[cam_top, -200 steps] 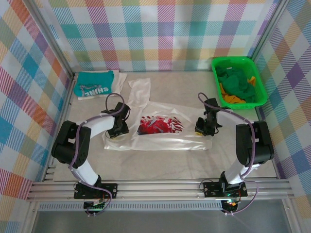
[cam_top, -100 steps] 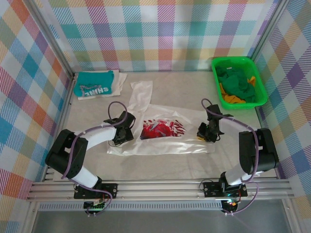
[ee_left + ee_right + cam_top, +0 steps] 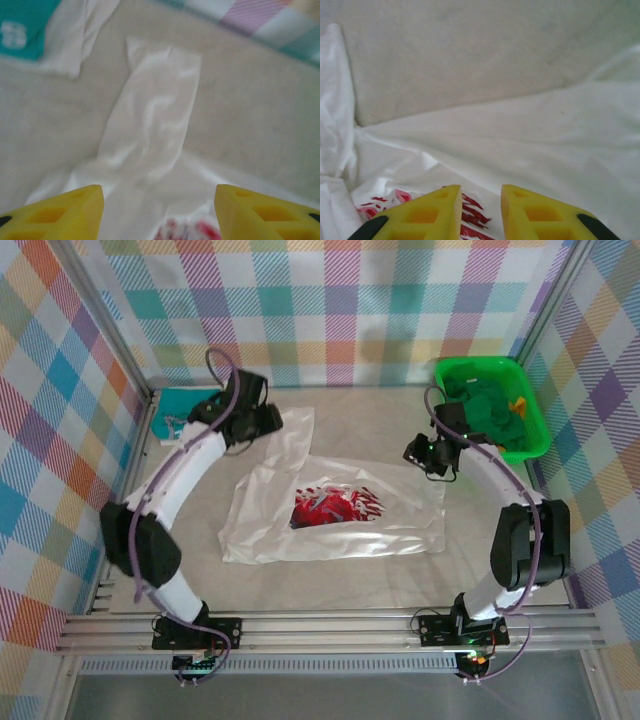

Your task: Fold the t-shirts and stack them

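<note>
Left wrist: left claw (image 3: 159, 200) gapes empty over white t-shirt (image 3: 155, 115); right claw (image 3: 481, 195) narrowly parted, empty.

Soft white cloth t-shirt (image 3: 335, 530), matt beige table (image 3: 330, 585), glossy green plastic basket (image 3: 478, 362), matt yellow plastic fingers (image 3: 422, 215).

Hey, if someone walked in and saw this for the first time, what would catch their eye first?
Probably the white t-shirt spread across the middle of the table, its red print facing up. Next would be the bright green basket in the far right corner, then the pastel plaid walls all round.
</note>
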{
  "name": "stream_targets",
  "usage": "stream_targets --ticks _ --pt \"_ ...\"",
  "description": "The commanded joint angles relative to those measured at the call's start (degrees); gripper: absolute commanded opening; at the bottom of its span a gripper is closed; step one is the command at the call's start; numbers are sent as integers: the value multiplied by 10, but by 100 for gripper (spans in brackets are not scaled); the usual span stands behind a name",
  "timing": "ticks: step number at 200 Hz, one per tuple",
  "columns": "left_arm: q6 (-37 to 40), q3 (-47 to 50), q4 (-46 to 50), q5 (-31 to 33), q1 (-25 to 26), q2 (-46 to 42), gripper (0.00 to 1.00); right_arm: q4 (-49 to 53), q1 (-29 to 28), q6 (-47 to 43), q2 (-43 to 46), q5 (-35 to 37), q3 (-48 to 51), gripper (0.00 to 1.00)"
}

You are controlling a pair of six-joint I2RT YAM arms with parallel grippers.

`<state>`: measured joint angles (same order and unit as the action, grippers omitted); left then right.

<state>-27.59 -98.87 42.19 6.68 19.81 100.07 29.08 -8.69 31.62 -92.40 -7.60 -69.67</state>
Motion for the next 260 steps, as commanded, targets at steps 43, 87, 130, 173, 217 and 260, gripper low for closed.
stream_targets --ticks 43,87,130,173,217,260 --pt "77 -321 54 -96 -61 341 61 -42 -2 -36 -37 -62 -23 36" --pt "31 -413 22 -112 -86 458 59 -55 -3 -48 -35 -84 -14 40" --pt "-6 -465 2 -147 -91 533 59 -76 -5 -45 -36 -119 -2 41" --pt "-31 -484 -32 -146 -92 567 65 -97 -8 -40 -33 -144 10 41" --pt "-64 -514 -88 -163 -93 608 59 -98 -9 -38 -29 -158 14 41" --pt "-60 -538 -115 -183 -92 628 27 -92 -9 -41 -11 -152 22 41"
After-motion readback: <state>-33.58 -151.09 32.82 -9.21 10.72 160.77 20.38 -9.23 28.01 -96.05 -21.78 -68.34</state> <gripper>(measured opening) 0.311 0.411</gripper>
